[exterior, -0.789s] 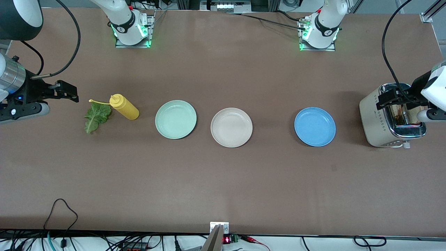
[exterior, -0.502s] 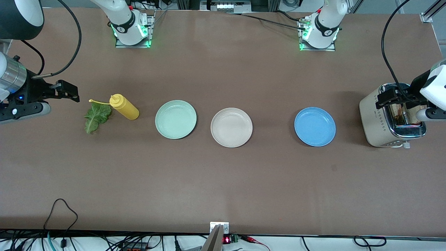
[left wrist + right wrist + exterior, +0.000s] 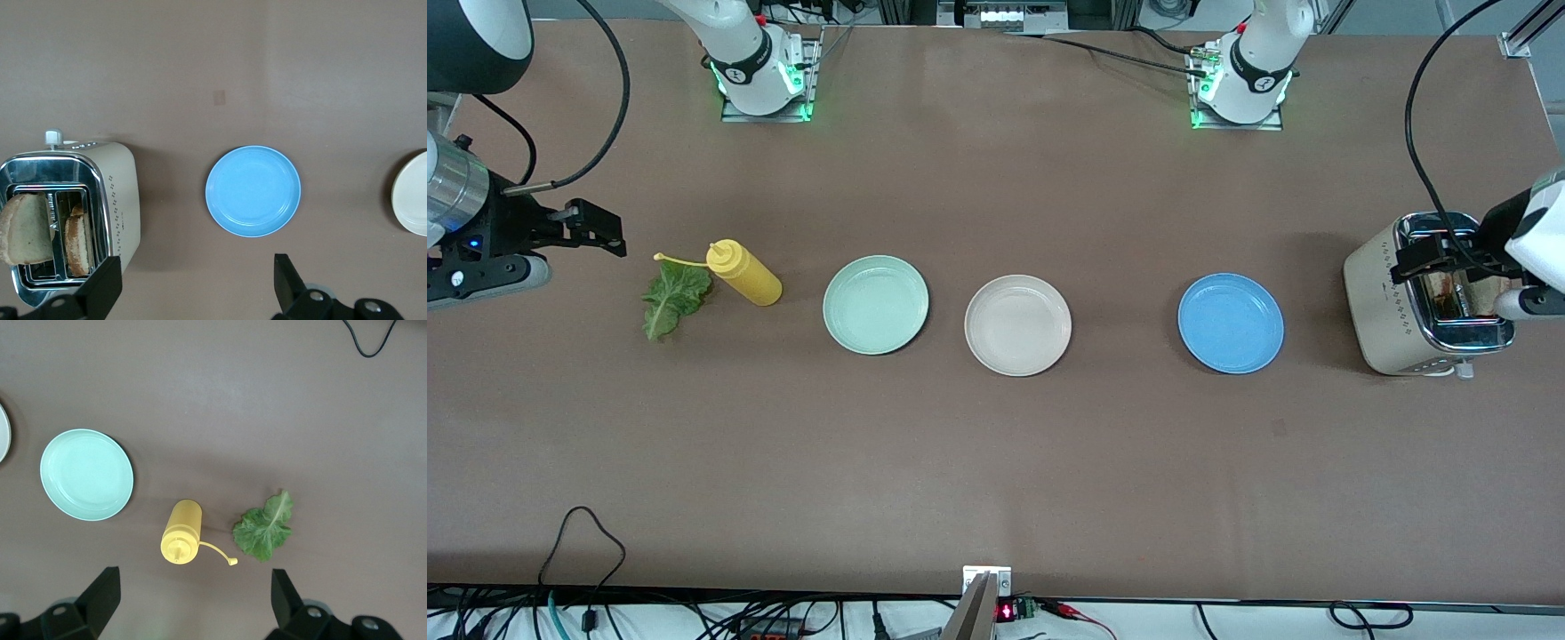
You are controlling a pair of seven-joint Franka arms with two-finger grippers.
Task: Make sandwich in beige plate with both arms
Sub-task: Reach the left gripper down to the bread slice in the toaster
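Both end effectors wide open, holding nothing.
Left wrist view shows two bread slices in the toaster; three plates, beige plate among them.

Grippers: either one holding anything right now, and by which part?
Nothing held. Left gripper is open above the toaster; right gripper is open over bare table near the lettuce leaf.

Three plates line the worktop: mint-green plate, beige plate at its 3 o'clock, then blue plate. The left gripper hangs over the toaster; the right gripper hovers at 10 o'clock of the lettuce leaf.
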